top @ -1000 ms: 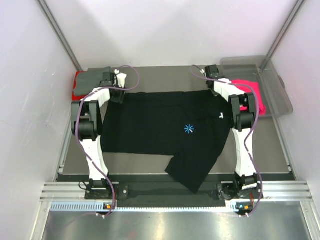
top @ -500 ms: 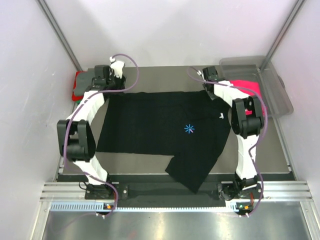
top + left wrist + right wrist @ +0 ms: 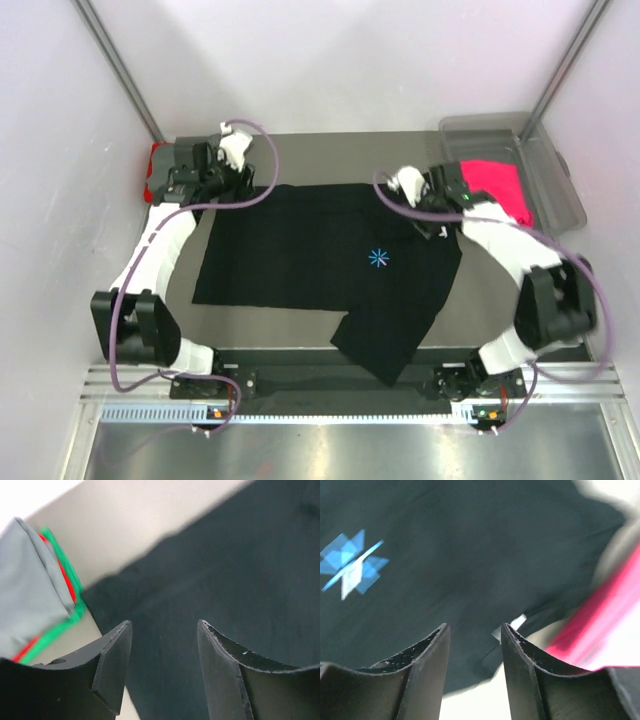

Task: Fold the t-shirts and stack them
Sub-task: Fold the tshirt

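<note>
A black t-shirt with a light-blue asterisk lies spread on the table, one part hanging over the near edge. My left gripper is open and empty over its far left corner, and the left wrist view shows black cloth below the jaws. My right gripper is open and empty above the neck area, where the white label shows beside the asterisk. A folded stack of grey, red and green tees sits at the far left. A hot-pink tee lies at the right.
A clear plastic bin stands at the far right with the pink tee at its near-left side. White walls close in both sides and the back. A metal rail runs along the near edge by the arm bases.
Both arms have swung their elbows outward. The left gripper moved back towards the shirt's far left corner. The right gripper moved nearer, over the neck. The shirt has not shifted.
</note>
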Tool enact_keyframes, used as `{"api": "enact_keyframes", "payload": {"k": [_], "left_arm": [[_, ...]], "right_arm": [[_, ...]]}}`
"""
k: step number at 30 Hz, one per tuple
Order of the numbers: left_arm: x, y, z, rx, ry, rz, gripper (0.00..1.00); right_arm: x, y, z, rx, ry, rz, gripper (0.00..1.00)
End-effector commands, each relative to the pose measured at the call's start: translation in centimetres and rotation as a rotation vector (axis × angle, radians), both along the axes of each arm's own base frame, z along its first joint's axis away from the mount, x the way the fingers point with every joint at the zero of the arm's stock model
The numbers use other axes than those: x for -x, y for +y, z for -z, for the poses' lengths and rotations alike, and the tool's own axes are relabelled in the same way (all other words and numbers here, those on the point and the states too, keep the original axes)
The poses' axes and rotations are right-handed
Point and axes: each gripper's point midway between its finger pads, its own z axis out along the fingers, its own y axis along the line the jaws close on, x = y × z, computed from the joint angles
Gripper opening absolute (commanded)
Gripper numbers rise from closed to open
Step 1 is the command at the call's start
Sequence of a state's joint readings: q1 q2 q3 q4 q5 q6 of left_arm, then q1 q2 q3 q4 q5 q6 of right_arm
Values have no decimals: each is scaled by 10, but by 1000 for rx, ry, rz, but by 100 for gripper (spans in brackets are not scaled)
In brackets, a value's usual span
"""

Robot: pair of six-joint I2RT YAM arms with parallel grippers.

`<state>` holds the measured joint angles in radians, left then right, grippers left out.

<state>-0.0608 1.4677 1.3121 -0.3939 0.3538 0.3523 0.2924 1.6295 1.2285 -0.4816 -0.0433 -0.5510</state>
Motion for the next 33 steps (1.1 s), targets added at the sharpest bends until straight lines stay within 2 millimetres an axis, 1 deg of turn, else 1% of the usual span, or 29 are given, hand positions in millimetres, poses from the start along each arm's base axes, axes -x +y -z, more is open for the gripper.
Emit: {"api": "enact_keyframes", "payload": {"k": [1,2,3,5,6,8,9,11,13,14,15,16,17,18,19,20,21,22,23,24,25,26,27,28,29,30,31,32,33], "left_arm": [[52,5,19,-96,88,80,60],[59,6,23,-105,102,89,60],[68,7,29,-109,116,88,60],[74,8,33,-102,123,74,60],[76,6,39,-80,142,65,62],[76,-1,45,-45,167,82,63],[71,-3,53,-25,201,70,63],[63,-5,57,-9,225,64,63],[41,-5,59,2,223,37,64],[27,-2,56,-3,197,15,65],[5,4,56,-25,191,-30,65],[-8,8,57,-42,188,-48,66],[-21,10,57,-60,187,-57,66],[-45,16,60,-91,203,-85,66],[-56,18,63,-107,210,-90,66],[-67,20,68,-127,221,-91,66],[-86,23,76,-149,231,-97,67],[-95,29,82,-177,240,-124,68],[-103,30,88,-193,242,-123,69],[-115,34,101,-223,258,-121,70],[-120,37,108,-244,264,-125,70],[-130,40,121,-275,273,-116,72],[-133,42,126,-294,279,-112,72],[-135,49,132,-325,288,-124,73],[-139,53,141,-350,296,-115,76],[-141,56,145,-372,297,-113,76],[-144,62,147,-397,291,-125,76],[-146,64,154,-416,293,-113,76],[-147,72,156,-443,293,-138,76]], "right_arm": [[63,28,-26,-109,-37,-331,46],[85,26,-26,-114,-36,-367,47],[96,23,-23,-119,-27,-365,47],[113,16,-16,-120,-21,-346,48],[116,14,-15,-114,-24,-340,48],[123,12,-9,-127,-12,-315,48],[120,11,-10,-128,-23,-295,49],[110,11,-16,-138,-43,-262,49],[92,7,-24,-125,-88,-208,50],[77,8,-33,-127,-140,-198,50],[65,4,-38,-111,-167,-171,52],[46,5,-43,-107,-181,-156,53],[33,5,-48,-106,-192,-143,53],[20,5,-50,-107,-192,-129,53],[-7,2,-56,-119,-193,-90,53],[-21,0,-56,-133,-186,-67,53],[-34,0,-58,-162,-182,-52,54],[-61,-5,-59,-200,-170,-2,54],[-71,-6,-55,-226,-139,12,54],[-91,-5,-75,-252,-174,24,55],[-99,-10,-44,-262,-84,61,55],[-106,-7,-41,-282,-60,57,55],[-121,-6,-52,-297,-80,57,55],[-127,-8,-31,-308,-29,81,56],[-129,-5,-27,-331,-7,73,56],[-135,-4,-30,-342,-15,69,56],[-138,-3,-20,-345,2,73,56],[-140,-2,-17,-346,5,71,56],[-144,-1,-19,-351,-1,74,57]]}}
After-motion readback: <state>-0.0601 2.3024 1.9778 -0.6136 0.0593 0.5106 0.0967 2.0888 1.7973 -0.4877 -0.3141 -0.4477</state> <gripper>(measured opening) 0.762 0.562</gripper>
